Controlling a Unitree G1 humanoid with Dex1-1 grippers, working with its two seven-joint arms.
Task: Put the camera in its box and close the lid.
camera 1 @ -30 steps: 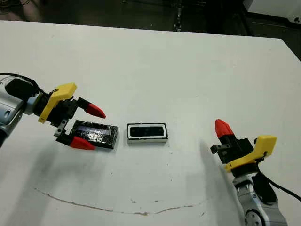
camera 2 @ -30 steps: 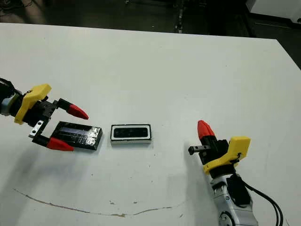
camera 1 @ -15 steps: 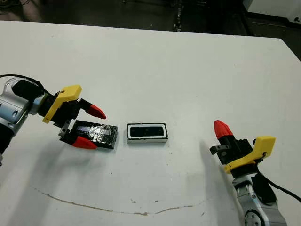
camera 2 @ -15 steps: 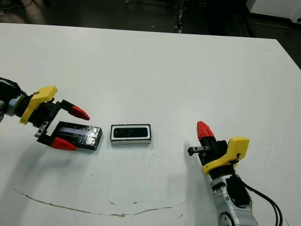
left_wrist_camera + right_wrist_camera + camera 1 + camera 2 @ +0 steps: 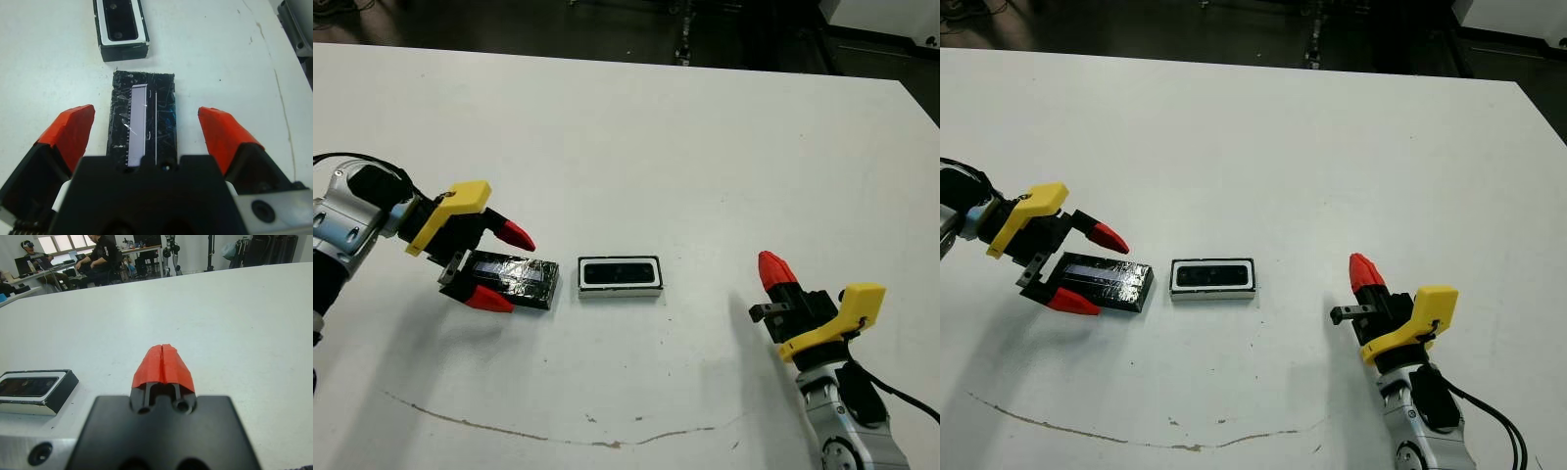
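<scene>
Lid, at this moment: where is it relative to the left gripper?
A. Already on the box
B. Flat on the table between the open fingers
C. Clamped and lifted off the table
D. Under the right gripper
B. The lid lies flat on the table, with the left gripper open and one red finger on each side of it; the box beside it is uncovered.

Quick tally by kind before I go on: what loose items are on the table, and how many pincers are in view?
Boxes: 1, the box, open.
Cameras: 1, the camera, lying inside the box.
Lids: 1, the lid, flat on the table.
Pincers: 2, left pincer, right pincer.
Total: 5.
</scene>
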